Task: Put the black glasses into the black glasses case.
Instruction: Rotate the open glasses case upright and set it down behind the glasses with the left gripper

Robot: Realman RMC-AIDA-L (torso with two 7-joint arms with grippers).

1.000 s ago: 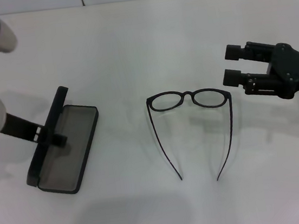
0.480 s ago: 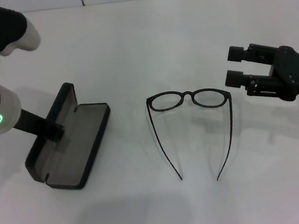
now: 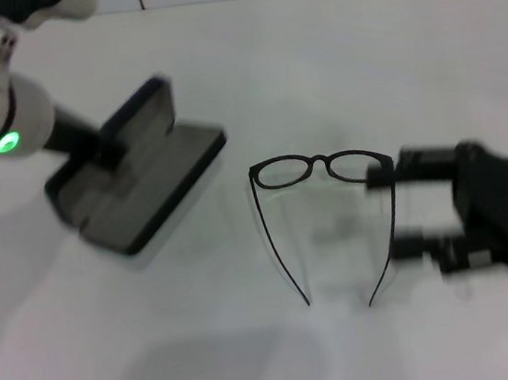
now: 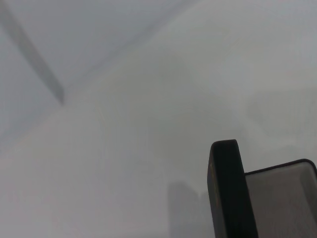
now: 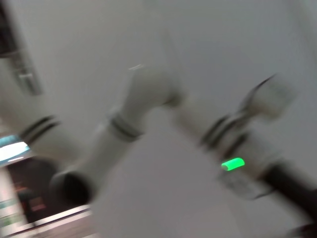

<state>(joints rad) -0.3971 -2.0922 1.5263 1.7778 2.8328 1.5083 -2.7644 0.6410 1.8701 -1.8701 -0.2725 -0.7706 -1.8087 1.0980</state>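
from the head view there is one pair of black glasses [image 3: 325, 202] and one black glasses case [image 3: 141, 179], the glasses on a plain white table [image 3: 256, 357], the case held up above it. the glasses lie in the middle, lenses away from the robot, both temple arms spread out toward it. the case is well to their left, open, lid raised, grey lining showing. the left pincer [image 3: 108, 150] is at the lid, closed on it. the right pincer [image 3: 403, 209] hangs well above the glasses' right side, its two fingers spread wide, one above the right lens, the other near the right temple. pale wall tiles run along the table's far edge.

from the left wrist view, one case lid edge [image 4: 229, 191] stands over the white table.

from the right wrist view, the left arm [image 5: 148, 94] shows, blurred, against a pale wall.
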